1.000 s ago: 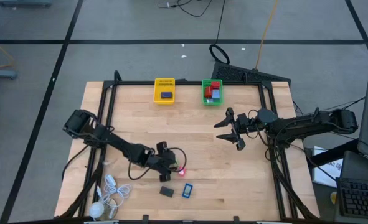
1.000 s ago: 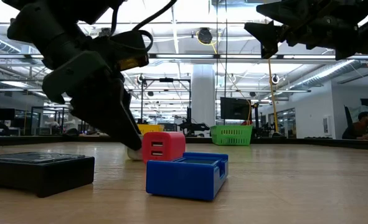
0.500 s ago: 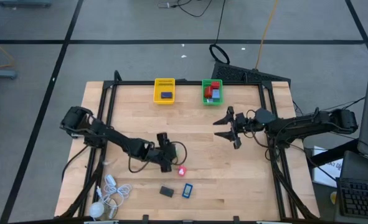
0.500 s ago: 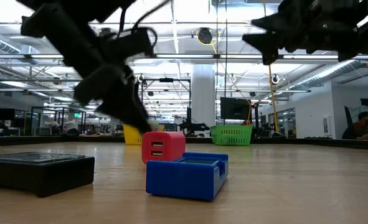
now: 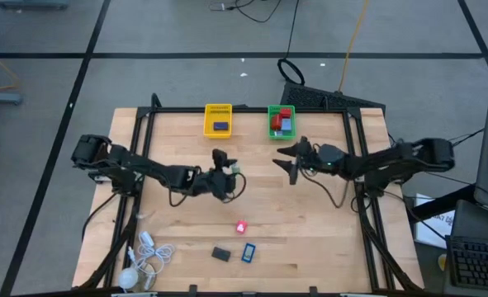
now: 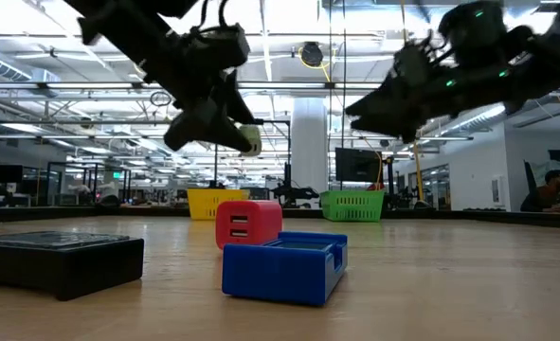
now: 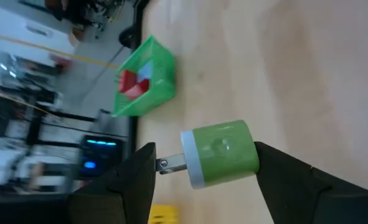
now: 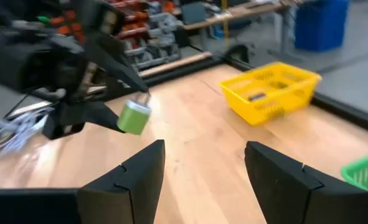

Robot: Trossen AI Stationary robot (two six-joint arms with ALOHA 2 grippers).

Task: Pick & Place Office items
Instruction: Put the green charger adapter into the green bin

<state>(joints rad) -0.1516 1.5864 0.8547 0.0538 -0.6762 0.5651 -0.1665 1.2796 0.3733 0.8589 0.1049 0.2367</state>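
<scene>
- You can read no brand, label or writing anywhere; the only marks that show are two pale slots on one face of the red piece (image 6: 248, 224).
- Your left gripper (image 7: 205, 163) is clenched on the green piece (image 7: 223, 154), a rounded light-green plug-like block with a pale end face and two metal prongs; it is lifted clear of the wood over the middle of the worktop (image 5: 326, 239).
- In the high view that gripper sits inward of the worktop's left edge, level with the right gripper (image 5: 291, 162), which hangs released and holding nothing, nearer the right edge, just in front of the green basket.
- The worktop is pale butcher-block wood with visible strips, framed by black rails.
- The red piece, a small glossy cube with softened corners, lies toward the front edge near the middle; just in front of it are the blue piece (image 5: 248, 252), an open-topped boxy shell, and beside that the black piece (image 5: 220, 254), a flat matte slab.
- The yellow basket (image 5: 218, 120) and the green basket (image 5: 281, 122), both slotted plastic, stand side by side at the back edge; the yellow one holds a dark piece, the green one red and blue pieces.
- A white coiled cable (image 5: 149, 257) with a round ball lies at the front left corner.
</scene>
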